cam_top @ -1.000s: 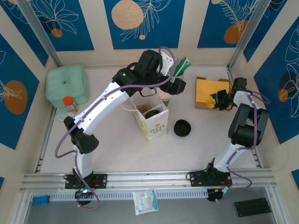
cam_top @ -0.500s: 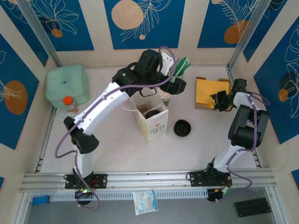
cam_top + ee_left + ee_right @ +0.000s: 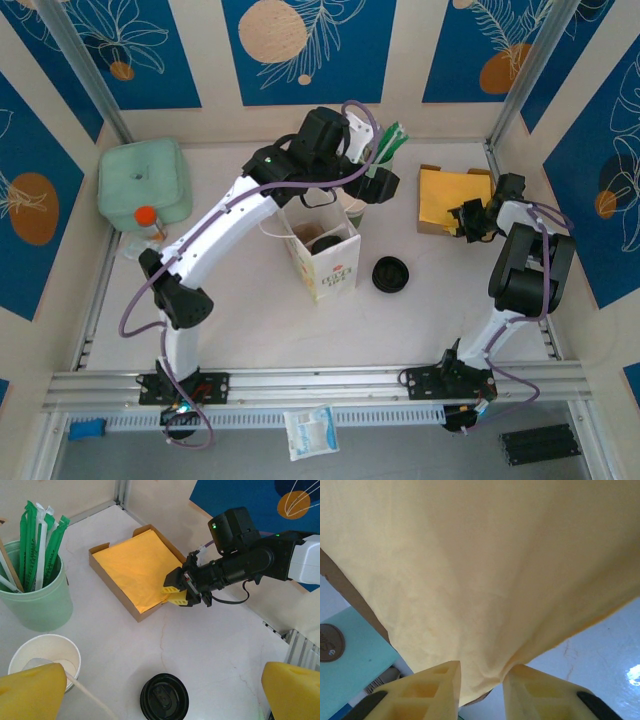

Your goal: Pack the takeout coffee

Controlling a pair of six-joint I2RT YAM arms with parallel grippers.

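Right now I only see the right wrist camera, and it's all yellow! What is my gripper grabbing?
Observer: The right gripper is closing on a corner of a yellow sheet lying in a cardboard tray.
Operator: Where's the cup's lid?
Observer: A black lid lies on the table, apart from the tray.
Operator: And the other arm?
Observer: The left gripper hangs open beside a lidless white cup.

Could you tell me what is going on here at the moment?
The right gripper is closing on a corner of the yellow napkin in the cardboard tray. The left gripper, open, hovers by the lidless coffee cup; its black lid lies on the table beside a white paper bag.
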